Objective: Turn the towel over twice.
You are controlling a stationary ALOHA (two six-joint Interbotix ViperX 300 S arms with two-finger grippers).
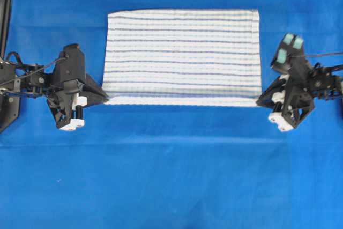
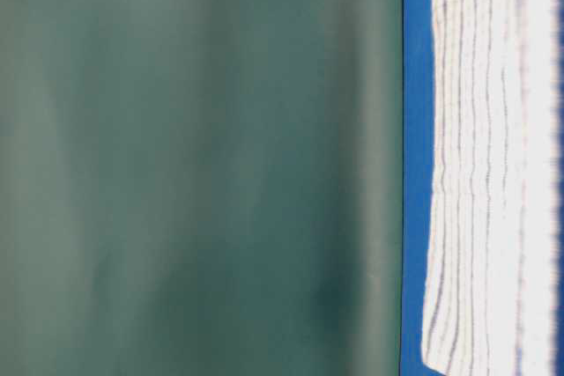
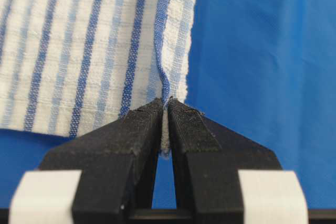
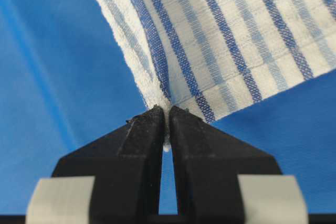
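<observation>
Blue sheeting (image 1: 171,175) covers the whole table, smooth apart from a faint crease running across its near half, and a plain grey-green wall (image 2: 194,165) rises behind the far edge. On the far middle of the table lies the towel (image 1: 182,52), a rectangular white woven cloth with thin dark-blue and light-blue stripes and hemmed edges. Its far edge rests flat on the sheet, with a strip of bare blue between it and the table's far edge. Its near edge is stretched taut between the two arms. The left gripper (image 1: 105,98), black with white pads behind the fingers, is pinched tight on the near left corner; the wrist view shows the cloth nipped between the closed fingertips (image 3: 147,124). The right gripper (image 1: 259,101) clamps the near right corner the same way, the hem bunched at its tips. Wide bare sheet lies open toward the near edge, and narrower open strips flank the towel's sides.
</observation>
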